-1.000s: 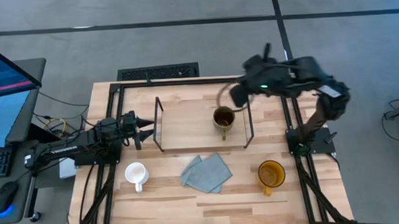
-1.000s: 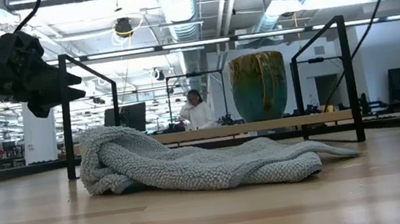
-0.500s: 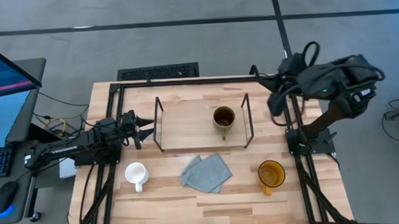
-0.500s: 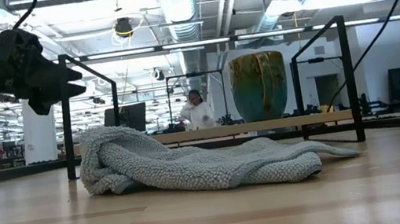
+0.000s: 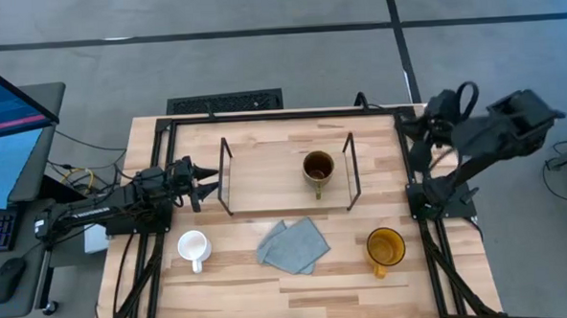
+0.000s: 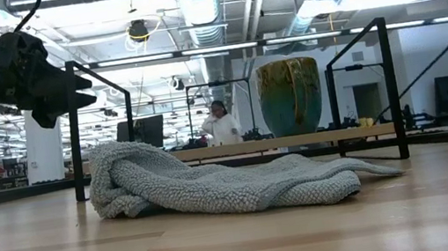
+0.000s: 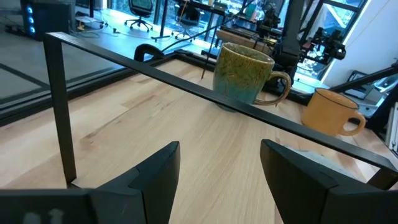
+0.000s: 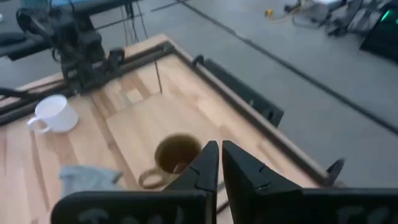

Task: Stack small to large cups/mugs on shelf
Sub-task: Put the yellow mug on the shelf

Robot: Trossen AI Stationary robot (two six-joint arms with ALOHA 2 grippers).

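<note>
High view: olive-brown mug (image 5: 317, 166) upright on shelf (image 5: 265, 174), handle toward cloth (image 5: 293, 245).

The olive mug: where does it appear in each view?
High view: olive mug on the shelf, right part.
Low view: right of centre, behind the cloth.
Left wrist view: upper middle, behind the black bar.
Right wrist view: lower middle.
Shared landmark: the shelf.

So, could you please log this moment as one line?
olive mug: on shelf | left gripper: open | right gripper: shut, empty
</note>
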